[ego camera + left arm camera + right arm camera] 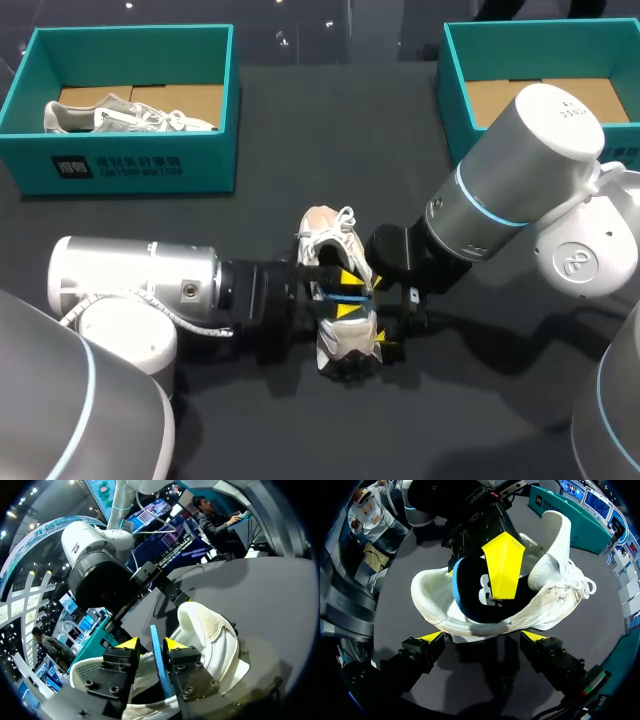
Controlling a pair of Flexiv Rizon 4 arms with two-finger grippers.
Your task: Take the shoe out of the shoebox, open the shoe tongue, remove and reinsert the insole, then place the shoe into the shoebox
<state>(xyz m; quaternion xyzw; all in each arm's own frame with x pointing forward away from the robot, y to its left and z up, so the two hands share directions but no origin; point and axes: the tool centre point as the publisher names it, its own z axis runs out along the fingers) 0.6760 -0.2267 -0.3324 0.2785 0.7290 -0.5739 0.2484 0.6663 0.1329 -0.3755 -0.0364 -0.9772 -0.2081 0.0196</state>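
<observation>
**One shoe on the table, its insole pinched by the left gripper**

There are two teal cardboard shoeboxes, two pale sneakers and one insole. The left shoebox (130, 160) holds a grey-white sneaker (120, 115). The right shoebox (455, 70) is partly hidden by my right arm. The white lace-up shoe (330, 240) lies mid-table on the dark tabletop (300, 120), between both arms.

The left gripper (152, 643) is closed narrowly on the blue-edged black insole (161, 670), which stands up out of the shoe's opening.

The right wrist view shows the right gripper (484, 636). Its fingers are spread wide, just beside the shoe and holding nothing. The head view shows their yellow tips at the shoe's right side.
</observation>
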